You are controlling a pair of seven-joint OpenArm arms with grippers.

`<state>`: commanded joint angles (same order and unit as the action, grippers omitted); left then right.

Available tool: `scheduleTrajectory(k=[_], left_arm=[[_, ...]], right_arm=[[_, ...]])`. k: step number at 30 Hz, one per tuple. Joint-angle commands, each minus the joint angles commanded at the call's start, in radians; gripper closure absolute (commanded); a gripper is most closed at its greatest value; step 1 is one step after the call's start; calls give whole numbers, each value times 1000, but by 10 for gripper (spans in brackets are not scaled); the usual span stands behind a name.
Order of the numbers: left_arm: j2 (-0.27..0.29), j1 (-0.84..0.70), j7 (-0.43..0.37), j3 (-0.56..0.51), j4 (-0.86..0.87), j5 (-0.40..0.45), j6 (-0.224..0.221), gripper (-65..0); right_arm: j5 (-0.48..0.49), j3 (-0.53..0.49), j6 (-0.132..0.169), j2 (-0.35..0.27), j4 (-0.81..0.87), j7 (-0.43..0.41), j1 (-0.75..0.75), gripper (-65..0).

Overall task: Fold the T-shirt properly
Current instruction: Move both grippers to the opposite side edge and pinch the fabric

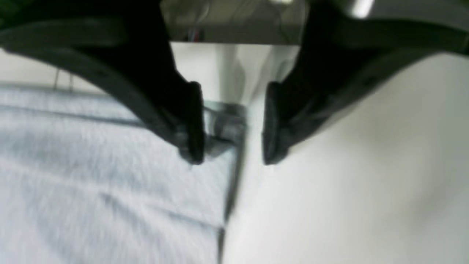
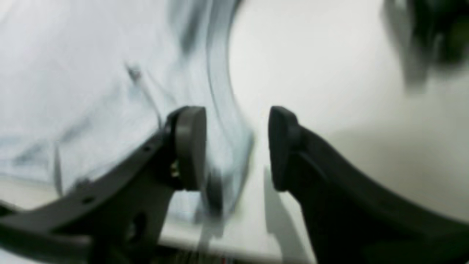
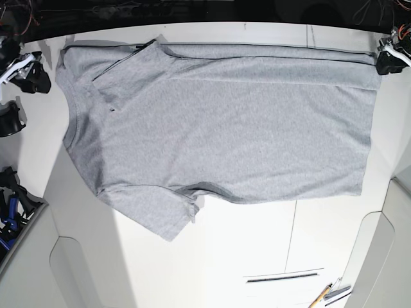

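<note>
The heather-grey T-shirt (image 3: 218, 128) lies spread flat on the white table (image 3: 244, 250), neck to the left and hem to the right, plain side up, with a narrow strip folded over along its far edge. My left gripper (image 3: 387, 61) sits at the far hem corner. In the left wrist view the left gripper (image 1: 232, 160) is open, with the shirt's corner (image 1: 220, 124) beside its left finger. My right gripper (image 3: 29, 69) is just off the far shoulder. The blurred right wrist view shows the right gripper (image 2: 236, 113) open, the shirt's edge (image 2: 220, 91) running between its fingers.
Black fixtures (image 3: 9, 122) and cables (image 3: 11, 205) crowd the table's left edge. A pen and small tools (image 3: 331, 294) lie at the front right, near a dark slot (image 3: 282, 277). The dark back edge runs just behind the shirt.
</note>
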<state>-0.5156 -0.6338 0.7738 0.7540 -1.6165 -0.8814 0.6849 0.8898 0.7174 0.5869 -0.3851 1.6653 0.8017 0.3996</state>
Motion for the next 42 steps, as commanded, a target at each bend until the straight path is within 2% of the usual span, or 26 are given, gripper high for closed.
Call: scheduleTrajectory(k=[2, 6, 9, 15, 18, 20, 23, 27, 30, 35, 42], left_arm=[[0, 0, -16, 62, 0, -30, 0, -396], [-2, 3, -48, 148, 0, -76, 0, -396], [-23, 5, -61, 153, 0, -76, 0, -396], [-68, 113, -64, 150, 0, -51, -16, -396], [-104, 187, -92, 128, 0, -2, -34, -396], [-126, 233, -124, 93, 2, 48, -77, -396], [-159, 317, -175, -6, 36, 141, -114, -396], [-192, 468, -227, -174, 188, 214, -117, -396], [-194, 610, -240, -286, 334, 225, -116, -396], [-193, 813, -260, -440, 572, 229, -116, -396], [-161, 986, -288, -536, 793, 229, -109, -396]], right_arm=[[-16, 0, -5, 0, 0, 0, -53, -276], [-44, -3, -8, 0, -2, -6, -169, -290], [-92, -21, -27, 0, -3, -23, -256, -351], [-220, -107, -45, 0, -55, -85, -415, -352], [-267, -166, -61, 0, -149, -113, -500, -352], [-298, -199, -67, 0, -243, -143, -562, -352], [-311, -231, -66, 0, -399, -186, -658, -352], [-311, -251, -57, 0, -565, -235, -750, -352], [-311, -253, -55, 1, -658, -251, -801, -352], [-371, -253, -55, 1, -762, -290, -840, -352], [-378, -253, -55, 4, -838, -313, -842, -352]])
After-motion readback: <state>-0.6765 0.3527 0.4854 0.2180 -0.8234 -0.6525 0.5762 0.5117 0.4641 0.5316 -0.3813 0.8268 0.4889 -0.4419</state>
